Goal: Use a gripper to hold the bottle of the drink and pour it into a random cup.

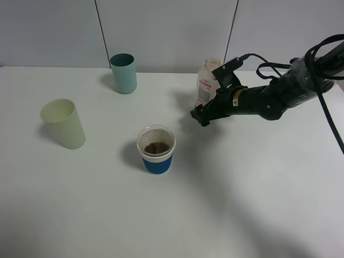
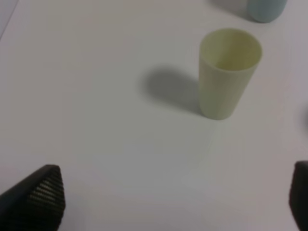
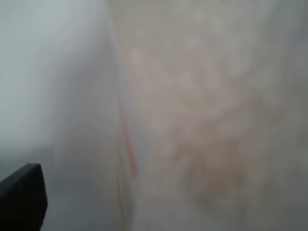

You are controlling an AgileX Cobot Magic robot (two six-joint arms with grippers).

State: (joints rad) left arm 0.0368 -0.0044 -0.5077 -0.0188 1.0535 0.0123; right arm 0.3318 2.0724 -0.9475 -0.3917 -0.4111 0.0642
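A plain white matte surface (image 1: 258, 204) runs back to a pale grey panelled wall (image 1: 166, 32), and near its far edge, right of centre, the small translucent plastic bottle with a beige cap and white-and-pink label (image 1: 206, 81) stands upright with the right black two-fingered claw (image 1: 203, 114) close against it; that claw is open and does not grip it. The left claw (image 2: 173, 199) hangs wide open and empty over the left side, near a pale yellow-green plastic tumbler (image 1: 63, 123). A teal tumbler (image 1: 123, 73) stands by the far edge, and the short clear cup with a blue sleeve (image 1: 156, 149), brown inside, sits near the centre.

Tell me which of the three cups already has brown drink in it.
The short clear plastic cup with the blue sleeve, nearest the camera. The pale yellow-green tumbler looks empty; the teal tumbler's inside is not visible.
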